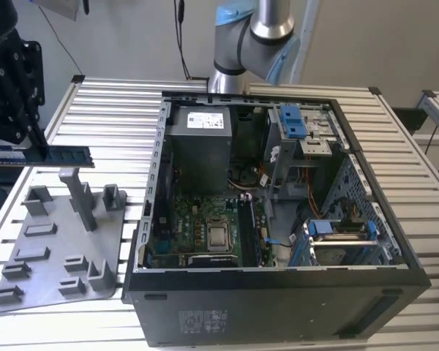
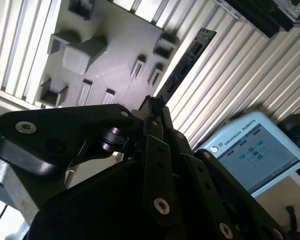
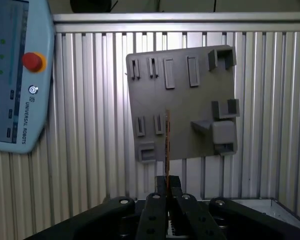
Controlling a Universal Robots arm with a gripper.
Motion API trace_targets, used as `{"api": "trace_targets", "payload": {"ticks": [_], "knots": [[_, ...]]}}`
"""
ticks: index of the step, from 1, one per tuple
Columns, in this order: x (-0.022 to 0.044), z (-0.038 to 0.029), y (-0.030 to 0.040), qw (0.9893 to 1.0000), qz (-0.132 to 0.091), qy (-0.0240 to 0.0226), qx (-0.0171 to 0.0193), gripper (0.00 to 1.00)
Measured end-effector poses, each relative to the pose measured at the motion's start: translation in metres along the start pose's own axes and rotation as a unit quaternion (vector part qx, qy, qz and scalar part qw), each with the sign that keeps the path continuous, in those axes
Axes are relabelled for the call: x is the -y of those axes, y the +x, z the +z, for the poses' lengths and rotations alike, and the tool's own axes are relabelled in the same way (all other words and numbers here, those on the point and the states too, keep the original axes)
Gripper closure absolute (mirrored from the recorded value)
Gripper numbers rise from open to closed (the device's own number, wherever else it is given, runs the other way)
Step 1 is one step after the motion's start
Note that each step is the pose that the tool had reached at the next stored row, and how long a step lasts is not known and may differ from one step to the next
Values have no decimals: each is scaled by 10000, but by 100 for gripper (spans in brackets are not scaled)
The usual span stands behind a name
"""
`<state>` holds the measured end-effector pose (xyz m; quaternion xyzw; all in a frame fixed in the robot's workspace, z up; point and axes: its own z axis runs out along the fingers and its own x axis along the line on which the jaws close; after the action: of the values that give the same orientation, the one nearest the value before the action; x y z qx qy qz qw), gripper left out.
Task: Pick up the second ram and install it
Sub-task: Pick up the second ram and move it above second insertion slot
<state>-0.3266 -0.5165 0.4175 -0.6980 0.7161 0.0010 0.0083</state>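
The second ram (image 1: 67,155) is a long thin dark stick, held level above the grey holder tray (image 1: 55,252) at the exterior view's left. My black gripper (image 1: 38,148) is shut on it near its middle. In the second wrist view the ram (image 2: 186,61) juts out past the gripper (image 2: 153,106) over the slatted table, beside the tray (image 2: 115,47). The first wrist view has the ram (image 3: 167,142) edge-on as a thin line rising from the gripper (image 3: 167,181), in front of the tray (image 3: 182,105).
An open computer case (image 1: 278,300) lies on the slatted metal table (image 1: 110,110), with the green motherboard (image 1: 194,227) and its dark memory slots (image 1: 249,230) inside. A light-blue teach pendant (image 3: 10,75) (image 2: 255,150) lies beside the tray. The arm's base (image 1: 252,36) stands behind the case.
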Motion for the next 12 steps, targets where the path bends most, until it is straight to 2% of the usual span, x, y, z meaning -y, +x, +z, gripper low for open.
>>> {"api": "trace_targets", "payload": {"ticks": [5, 12], "knots": [[152, 2, -6, 10000, 0, 0, 0, 86], [404, 4, -14, 10000, 0, 0, 0, 86]]}}
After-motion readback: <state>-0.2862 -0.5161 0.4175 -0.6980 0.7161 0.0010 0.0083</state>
